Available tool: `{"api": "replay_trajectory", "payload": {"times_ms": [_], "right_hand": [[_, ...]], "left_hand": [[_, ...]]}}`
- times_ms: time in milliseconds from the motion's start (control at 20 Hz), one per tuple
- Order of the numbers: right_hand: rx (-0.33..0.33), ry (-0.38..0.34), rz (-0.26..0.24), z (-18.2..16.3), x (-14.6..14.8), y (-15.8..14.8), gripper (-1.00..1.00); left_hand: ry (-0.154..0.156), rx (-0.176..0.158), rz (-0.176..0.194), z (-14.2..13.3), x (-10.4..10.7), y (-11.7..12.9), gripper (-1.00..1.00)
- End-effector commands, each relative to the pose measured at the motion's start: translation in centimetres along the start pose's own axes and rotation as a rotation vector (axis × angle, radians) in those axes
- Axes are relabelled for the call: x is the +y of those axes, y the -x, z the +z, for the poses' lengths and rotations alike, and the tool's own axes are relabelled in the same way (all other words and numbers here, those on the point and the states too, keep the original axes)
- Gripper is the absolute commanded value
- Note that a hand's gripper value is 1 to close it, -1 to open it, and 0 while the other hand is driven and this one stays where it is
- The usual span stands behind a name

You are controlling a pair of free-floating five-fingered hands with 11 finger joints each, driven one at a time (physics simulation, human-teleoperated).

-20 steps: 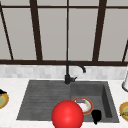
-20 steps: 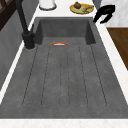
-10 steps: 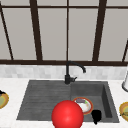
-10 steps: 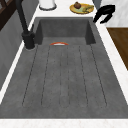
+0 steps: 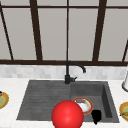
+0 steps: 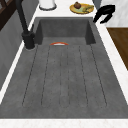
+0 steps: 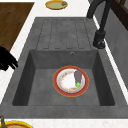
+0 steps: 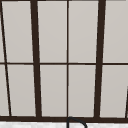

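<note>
Over the front rim of the sink (image 7: 23, 80), the right hand (image 5: 96, 116) hovers with loose, empty fingers, nearest the red-rimmed plate (image 7: 65, 83) lying inside the sink; touching it would mean lowering inward.

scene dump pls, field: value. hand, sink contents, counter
hand: black hand in the air at the sink front edge, by the basin, touching nothing
basin: red-rimmed plate lying flat, food on it
faucet: black faucet at the back rim
counter left: left yellow plate
counter right: right yellow plate, white container
foreground: red sphere in the front view
</note>
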Motion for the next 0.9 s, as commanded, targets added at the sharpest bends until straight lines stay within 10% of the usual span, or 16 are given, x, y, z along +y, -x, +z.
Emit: {"api": "replay_trajectory", "payload": {"times_ms": [0,550,850], "right_hand": [[0.000,0.000,0.000,0.0,0.0,0.0,0.00],[0.000,0.000,0.000,0.0,0.0,0.0,0.00],[0.000,0.000,0.000,0.0,0.0,0.0,0.00]], "left_hand": [[-0.032,0.030,-0.006,-0.2,1.7,2.1,-1.00],[0.010,0.047,0.041,2.3,4.3,12.2,-1.00],[-0.018,-0.018,0.003,7.1,3.5,14.3,-1.00]]}}
